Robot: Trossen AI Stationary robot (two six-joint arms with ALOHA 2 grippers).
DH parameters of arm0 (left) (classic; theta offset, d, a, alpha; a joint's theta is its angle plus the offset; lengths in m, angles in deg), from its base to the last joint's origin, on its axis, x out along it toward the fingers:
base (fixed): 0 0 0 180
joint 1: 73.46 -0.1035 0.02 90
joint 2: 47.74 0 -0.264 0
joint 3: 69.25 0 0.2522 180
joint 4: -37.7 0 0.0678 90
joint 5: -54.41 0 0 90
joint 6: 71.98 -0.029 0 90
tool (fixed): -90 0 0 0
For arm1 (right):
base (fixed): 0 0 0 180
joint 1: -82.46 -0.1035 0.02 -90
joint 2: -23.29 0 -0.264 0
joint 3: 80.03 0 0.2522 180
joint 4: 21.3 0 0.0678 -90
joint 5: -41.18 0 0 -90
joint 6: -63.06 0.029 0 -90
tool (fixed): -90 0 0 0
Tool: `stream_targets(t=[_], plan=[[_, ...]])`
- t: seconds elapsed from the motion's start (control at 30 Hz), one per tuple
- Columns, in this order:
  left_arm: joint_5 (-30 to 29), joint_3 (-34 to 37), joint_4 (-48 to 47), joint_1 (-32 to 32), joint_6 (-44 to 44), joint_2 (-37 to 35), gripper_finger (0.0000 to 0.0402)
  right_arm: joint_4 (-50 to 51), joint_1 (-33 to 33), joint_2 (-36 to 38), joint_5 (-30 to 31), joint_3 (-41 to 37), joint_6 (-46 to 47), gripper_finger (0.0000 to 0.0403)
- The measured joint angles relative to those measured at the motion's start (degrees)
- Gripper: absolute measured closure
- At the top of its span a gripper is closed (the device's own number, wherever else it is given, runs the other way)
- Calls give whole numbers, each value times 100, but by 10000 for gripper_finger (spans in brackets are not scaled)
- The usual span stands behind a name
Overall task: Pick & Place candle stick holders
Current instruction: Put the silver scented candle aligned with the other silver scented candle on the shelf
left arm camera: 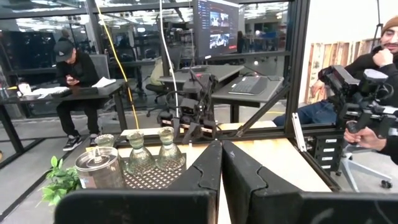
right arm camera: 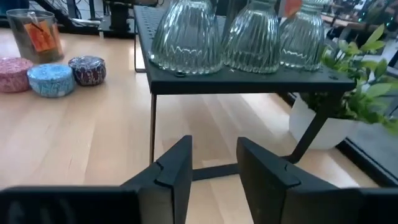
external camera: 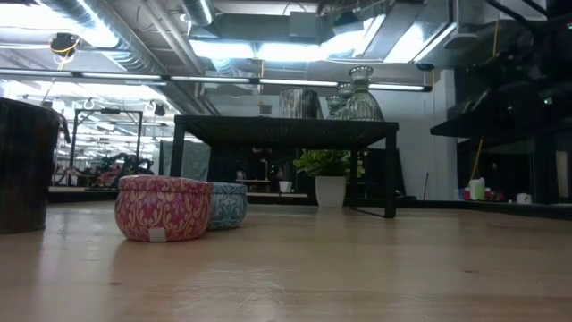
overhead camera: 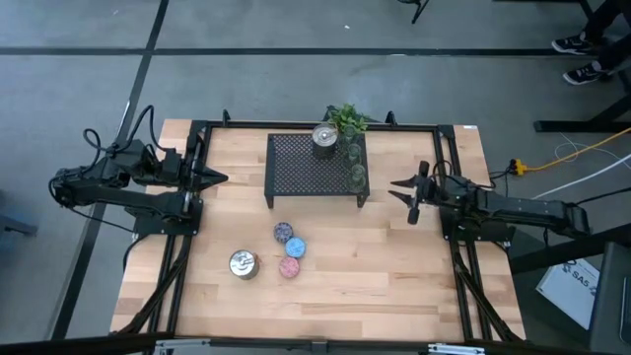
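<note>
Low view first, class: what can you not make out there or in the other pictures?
- Low view: the blue patterned round tin is half hidden behind the pink patterned round tin; the left gripper doesn't show.
- Low view: a dark cylinder is cut off by the picture's edge.
- High view: the ribbed glass holders on the black mesh rack are too small to count.

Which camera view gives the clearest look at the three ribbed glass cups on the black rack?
The right wrist view: the three glass cups fill the frame in a row on the rack, ribs plain. The high view shows them tiny along the rack's right edge; the low view only their tops, overlapping; the left wrist view shows them small.
</note>
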Motion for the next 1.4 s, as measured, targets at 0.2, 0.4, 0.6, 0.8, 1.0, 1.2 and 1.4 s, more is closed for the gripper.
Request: stream_targets(t=[0.2,0.4,0.6,0.8,1.0,1.2,1.4], plan=[[-1,-1,0,1,2,0,395,-9,0,-178,0,0,131,275],[0,-1,0,0,2,0,395,-11,0,-203,0,0,131,275],[-2,-1,5,2,2,-2,395,-11,0,-203,-7,0,153,275],[0,-2,239,2,5,0,395,-12,-2,-203,-16,0,296,275],[88,-2,302,0,208,-2,395,-14,-2,-203,-16,0,282,275],[852,-2,209,2,174,85,395,-14,-2,-203,-16,0,280,274],[972,-2,-109,31,290,305,395,-15,-2,-203,-16,2,280,274]])
